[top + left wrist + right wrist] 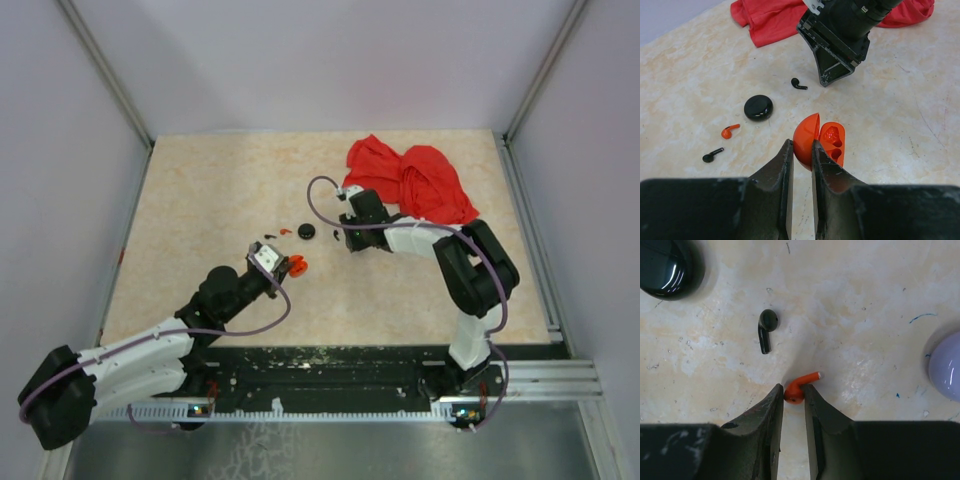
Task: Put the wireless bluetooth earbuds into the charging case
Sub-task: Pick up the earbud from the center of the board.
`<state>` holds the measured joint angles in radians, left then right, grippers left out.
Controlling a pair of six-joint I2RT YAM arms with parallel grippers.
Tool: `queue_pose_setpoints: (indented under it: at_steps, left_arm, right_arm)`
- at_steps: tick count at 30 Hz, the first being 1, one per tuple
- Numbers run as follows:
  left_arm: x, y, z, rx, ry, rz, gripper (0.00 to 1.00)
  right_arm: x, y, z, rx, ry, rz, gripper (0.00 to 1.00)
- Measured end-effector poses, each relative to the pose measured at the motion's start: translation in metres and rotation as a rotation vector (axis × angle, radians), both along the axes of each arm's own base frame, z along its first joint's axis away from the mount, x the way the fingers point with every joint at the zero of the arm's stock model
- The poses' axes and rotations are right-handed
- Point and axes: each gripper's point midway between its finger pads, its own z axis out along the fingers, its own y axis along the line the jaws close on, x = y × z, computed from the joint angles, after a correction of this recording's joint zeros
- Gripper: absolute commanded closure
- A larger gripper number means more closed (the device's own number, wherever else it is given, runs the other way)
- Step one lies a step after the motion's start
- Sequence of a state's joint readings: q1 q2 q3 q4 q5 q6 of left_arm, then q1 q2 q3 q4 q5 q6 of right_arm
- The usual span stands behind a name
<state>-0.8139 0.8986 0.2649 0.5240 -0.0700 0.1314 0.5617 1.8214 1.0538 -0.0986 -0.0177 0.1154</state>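
Clamping a glossy orange plastic clamshell case [807, 131] in the left pincer [801, 147], hinged open, two moulded hollows bare. Over at the right pincer [792, 388]: part open around the rounded head of a small orange stemmed earbud [807, 378], down on the mottled beige stone-look desk [890, 115]. Just ahead, a shiny black stemmed earbud [766, 329], then a smooth round black puck [758, 107]. Near that puck, a second orange earbud [730, 131] and a second black earbud [712, 156]. Crumpled red cloth [410, 180] behind.

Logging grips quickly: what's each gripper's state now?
Left gripper: closed on the open orange plastic clamshell case.
Right gripper: part open around a small orange earbud.
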Motion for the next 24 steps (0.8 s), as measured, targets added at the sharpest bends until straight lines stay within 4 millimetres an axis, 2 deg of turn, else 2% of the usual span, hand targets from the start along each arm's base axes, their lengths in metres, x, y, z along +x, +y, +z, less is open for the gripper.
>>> queue_pose_setpoints:
  at_steps: [7,18,24]
  left_arm:
    - [0.0,0.0,0.0,0.0,0.0,0.0,1.0]
    - [0.0,0.0,0.001,-0.002,-0.001,-0.003,1.0]
    - [-0.001,0.0,0.005,-0.014,-0.009,-0.002,1.0]
  right_arm:
    - [-0.009,0.01,0.0,0.061,0.061,-0.004,0.75]
    - [-0.046,0.049,0.002,0.154,0.166,0.069,0.67]
    - [-0.053,0.051,0.005,0.127,0.177,0.128,0.64]
